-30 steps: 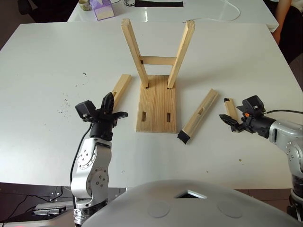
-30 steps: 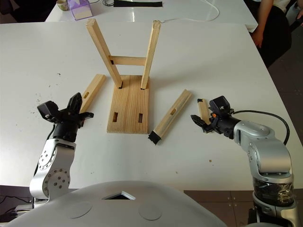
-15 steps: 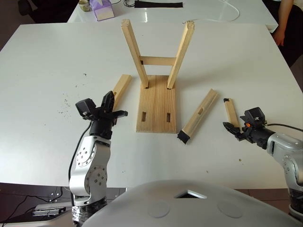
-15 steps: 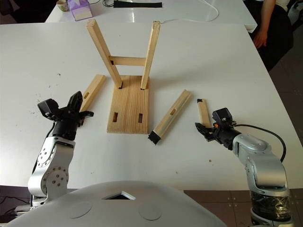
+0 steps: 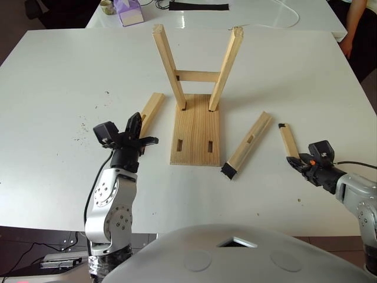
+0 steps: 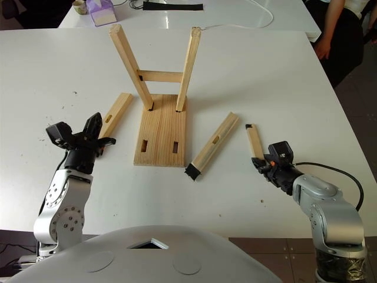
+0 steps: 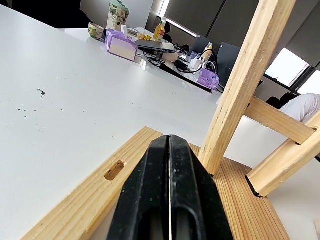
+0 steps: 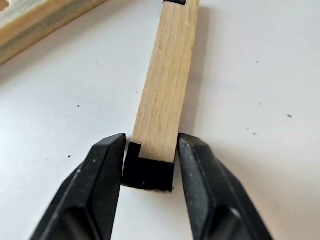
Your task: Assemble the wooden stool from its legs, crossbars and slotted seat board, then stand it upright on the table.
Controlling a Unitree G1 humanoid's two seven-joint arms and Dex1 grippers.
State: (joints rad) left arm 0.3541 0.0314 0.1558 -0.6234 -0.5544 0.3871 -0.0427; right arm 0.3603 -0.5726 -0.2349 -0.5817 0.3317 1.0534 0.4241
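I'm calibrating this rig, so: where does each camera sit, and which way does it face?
Left eye: on head, facing forward-down over table; both arms show.
Right eye: beside it, same aim; both arms show.
Left wrist: along shut left claw toward seat board.
Right wrist: down past open right claw at crossbar.
Shared: both eyes see one scene.

Bright, even light, soft short shadows

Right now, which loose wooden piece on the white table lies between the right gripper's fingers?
The short, thin wooden crossbar with black ends, farthest to the robot's right. The two longer slotted wooden legs lie beside the flat wooden seat board.
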